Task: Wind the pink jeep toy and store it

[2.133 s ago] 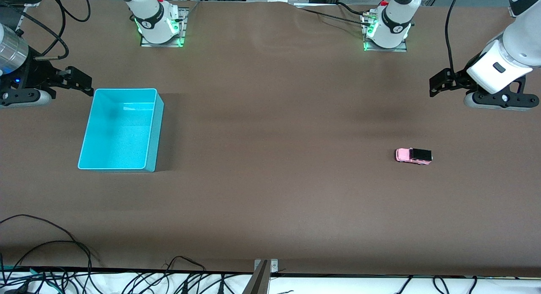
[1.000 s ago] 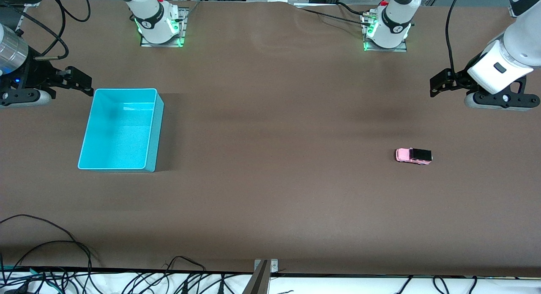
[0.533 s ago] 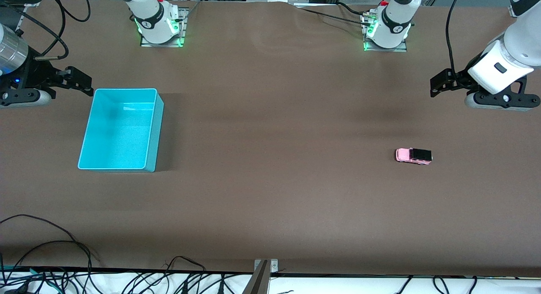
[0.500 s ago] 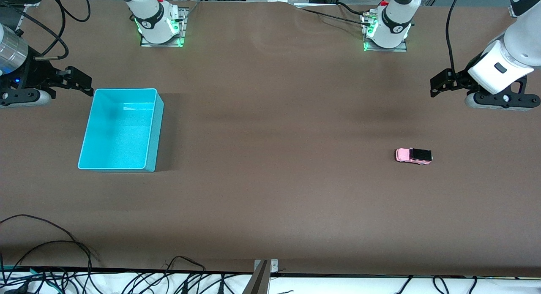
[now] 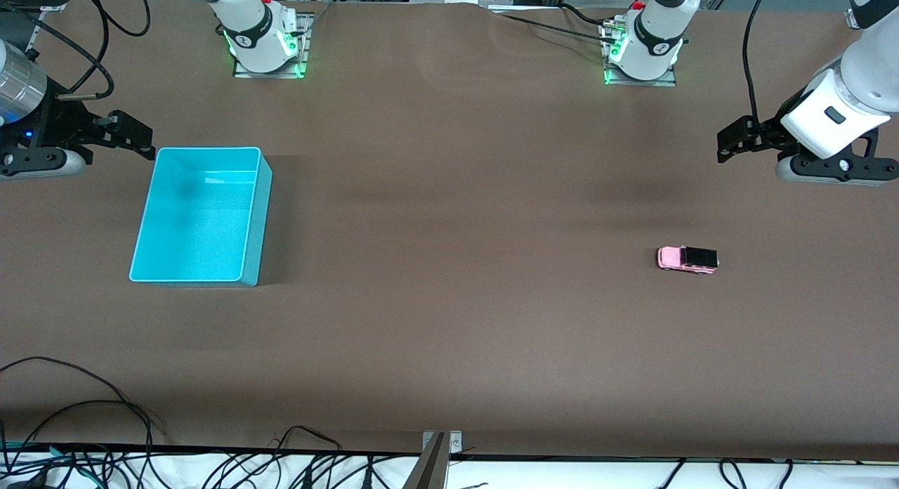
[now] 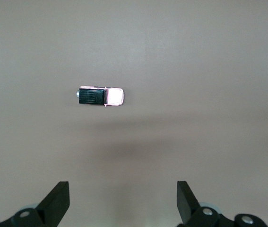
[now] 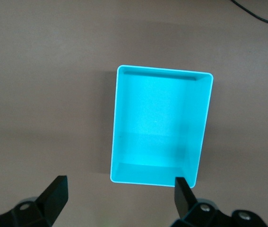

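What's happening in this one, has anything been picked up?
Nothing yet. The small pink toy jeep with a black roof sits untouched on the brown table, toward the left arm's end. The open left pincer hangs above it. The open right pincer waits by the empty turquoise plastic bin.

Pink jeep toy [image 5: 687, 259]: alone on bare worktop [image 5: 456, 264] toward the left arm's end; nothing touching or near it, open on all sides and from above.
Turquoise bin [image 5: 201, 215]: open-topped, empty inside, well apart from the jeep toy; its walls are the only raised obstacle.
Left tool [image 5: 730, 141], right tool [image 5: 130, 138]: fingers spread, both raised at the worktop's ends.
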`<action>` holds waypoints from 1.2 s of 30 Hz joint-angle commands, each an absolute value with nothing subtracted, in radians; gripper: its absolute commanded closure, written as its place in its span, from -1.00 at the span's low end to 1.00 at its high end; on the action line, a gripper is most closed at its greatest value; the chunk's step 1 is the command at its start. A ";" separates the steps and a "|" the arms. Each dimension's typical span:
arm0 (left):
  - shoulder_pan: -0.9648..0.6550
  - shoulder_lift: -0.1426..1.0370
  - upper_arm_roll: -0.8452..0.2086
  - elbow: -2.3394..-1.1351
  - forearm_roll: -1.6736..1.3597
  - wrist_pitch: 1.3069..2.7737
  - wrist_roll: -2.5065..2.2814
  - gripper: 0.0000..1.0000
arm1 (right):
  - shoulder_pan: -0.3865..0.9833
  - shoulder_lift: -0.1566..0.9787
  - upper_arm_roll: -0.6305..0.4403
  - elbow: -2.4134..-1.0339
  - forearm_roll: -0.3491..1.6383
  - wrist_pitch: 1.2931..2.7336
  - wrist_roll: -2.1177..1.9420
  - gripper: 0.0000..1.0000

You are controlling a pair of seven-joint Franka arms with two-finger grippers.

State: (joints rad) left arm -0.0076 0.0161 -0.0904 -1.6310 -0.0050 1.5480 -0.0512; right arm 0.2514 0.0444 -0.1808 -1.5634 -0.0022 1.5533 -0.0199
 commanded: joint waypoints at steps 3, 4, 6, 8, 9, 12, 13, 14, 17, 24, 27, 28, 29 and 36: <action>-0.011 0.038 -0.089 -1.586 0.012 1.531 -0.034 -1.00 | 0.250 0.034 -0.183 -1.575 -0.014 1.563 -0.029 -1.00; -0.011 0.038 -0.089 -1.585 0.018 1.531 -0.032 -1.00 | 0.252 0.035 -0.181 -1.575 -0.014 1.563 -0.029 -1.00; -0.014 0.038 -0.091 -1.585 0.020 1.531 -0.031 -1.00 | 0.250 0.035 -0.181 -1.575 -0.014 1.562 -0.029 -1.00; -0.014 0.040 -0.091 -1.585 0.020 1.532 -0.029 -1.00 | 0.250 0.035 -0.181 -1.575 -0.014 1.563 -0.029 -1.00; -0.014 0.044 -0.091 -1.583 0.021 1.532 -0.022 -1.00 | 0.250 0.035 -0.183 -1.575 -0.014 1.563 -0.029 -1.00; -0.009 0.048 -0.087 -1.583 0.023 1.534 0.034 -1.00 | 0.250 0.035 -0.183 -1.575 -0.014 1.563 -0.029 -1.00; -0.009 0.049 -0.087 -1.583 0.023 1.535 0.060 -1.00 | 0.250 0.035 -0.181 -1.575 -0.014 1.562 -0.029 -1.00; -0.008 0.051 -0.087 -1.582 0.023 1.539 0.086 -1.00 | 0.250 0.035 -0.183 -1.575 -0.014 1.563 -0.029 -1.00; -0.006 0.060 -0.086 -1.582 0.021 1.543 0.144 -1.00 | 0.250 0.035 -0.183 -1.575 -0.014 1.563 -0.029 -1.00; 0.040 0.081 -0.083 -1.568 0.023 1.600 0.293 -1.00 | 0.250 0.034 -0.183 -1.575 -0.014 1.563 -0.029 -1.00; 0.051 0.103 -0.083 -1.568 0.025 1.621 0.423 -1.00 | 0.250 0.035 -0.183 -1.575 -0.014 1.563 -0.029 -1.00; 0.054 0.113 -0.083 -1.568 0.025 1.623 0.467 -1.00 | 0.250 0.035 -0.183 -1.575 -0.014 1.563 -0.029 -1.00; 0.058 0.123 -0.083 -1.568 0.025 1.624 0.507 -1.00 | 0.250 0.035 -0.183 -1.575 -0.014 1.563 -0.029 -1.00; 0.101 0.176 -0.083 -1.571 0.023 1.689 0.711 -1.00 | 0.250 0.035 -0.183 -1.575 -0.014 1.563 -0.029 -1.00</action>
